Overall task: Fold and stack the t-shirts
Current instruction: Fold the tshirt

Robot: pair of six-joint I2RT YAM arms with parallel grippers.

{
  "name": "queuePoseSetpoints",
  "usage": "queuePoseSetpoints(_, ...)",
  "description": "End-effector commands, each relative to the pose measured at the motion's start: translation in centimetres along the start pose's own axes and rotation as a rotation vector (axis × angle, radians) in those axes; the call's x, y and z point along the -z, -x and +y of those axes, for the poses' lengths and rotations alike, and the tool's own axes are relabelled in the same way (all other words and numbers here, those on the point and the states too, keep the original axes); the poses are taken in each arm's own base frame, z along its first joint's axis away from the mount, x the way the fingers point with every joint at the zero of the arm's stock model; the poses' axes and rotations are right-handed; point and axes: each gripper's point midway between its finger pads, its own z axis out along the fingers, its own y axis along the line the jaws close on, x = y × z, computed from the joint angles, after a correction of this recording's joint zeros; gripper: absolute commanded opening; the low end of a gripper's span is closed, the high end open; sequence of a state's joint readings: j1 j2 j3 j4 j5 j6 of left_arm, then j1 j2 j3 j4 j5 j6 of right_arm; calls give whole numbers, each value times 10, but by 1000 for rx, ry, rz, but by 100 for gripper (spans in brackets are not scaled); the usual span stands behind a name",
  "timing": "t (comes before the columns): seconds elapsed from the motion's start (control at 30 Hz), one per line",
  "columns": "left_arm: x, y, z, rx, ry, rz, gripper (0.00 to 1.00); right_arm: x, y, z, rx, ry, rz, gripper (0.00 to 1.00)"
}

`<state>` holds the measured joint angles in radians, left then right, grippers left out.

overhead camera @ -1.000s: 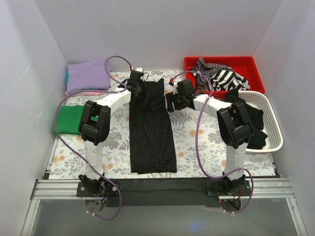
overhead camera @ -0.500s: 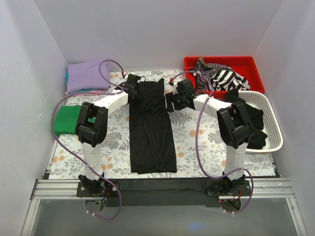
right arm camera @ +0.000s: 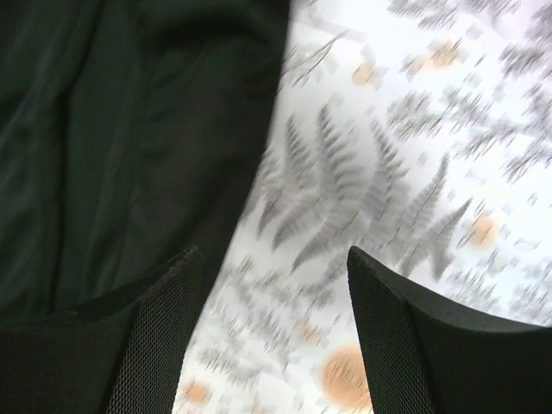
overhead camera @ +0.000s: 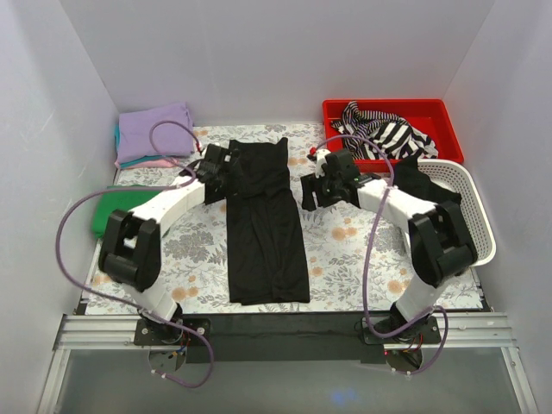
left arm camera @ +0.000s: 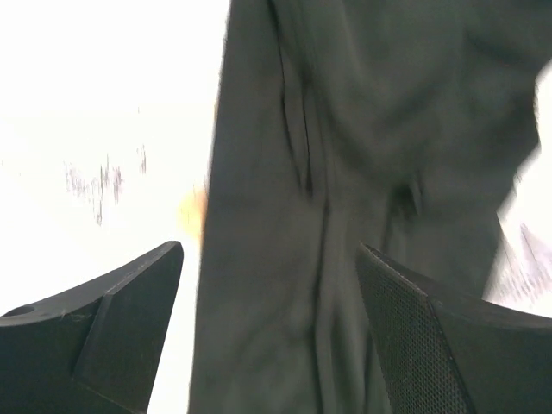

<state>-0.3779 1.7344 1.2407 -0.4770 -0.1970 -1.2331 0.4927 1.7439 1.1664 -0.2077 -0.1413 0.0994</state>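
Observation:
A black t-shirt (overhead camera: 266, 226) lies folded into a long narrow strip down the middle of the floral table cover (overhead camera: 354, 250). My left gripper (overhead camera: 226, 166) hovers at the strip's upper left edge. In the left wrist view it (left arm camera: 269, 250) is open, with black fabric (left arm camera: 345, 129) below the jaws and nothing gripped. My right gripper (overhead camera: 310, 191) stands open just right of the strip's upper part. In the right wrist view it (right arm camera: 274, 254) is over the floral cover, with the shirt's edge (right arm camera: 129, 129) to its left. A folded lavender t-shirt (overhead camera: 153, 131) tops a pile at the back left.
A green t-shirt (overhead camera: 112, 211) lies at the left edge. A red bin (overhead camera: 392, 105) with striped cloth stands at the back right. A white basket (overhead camera: 483, 226) holding dark clothes sits beside it. White walls close in the sides and back.
My left gripper has opened, let go of the black shirt's top and drawn back to the left. The right gripper has shifted slightly right and nearer, still open.

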Motion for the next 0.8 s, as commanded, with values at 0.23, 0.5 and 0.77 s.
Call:
queuePoseSetpoints(0.23,90,-90,-7,140,-262,125,82,63,-47,58,-44,220,-20,70)
queuePoseSetpoints(0.5,93,-117,-10,166,-271,187,84,56,-81,75,-100,276,100,68)
queuePoseSetpoints(0.77,95,-170,32,197,-151,269,84,85,-137,102,-123,348,144,69)
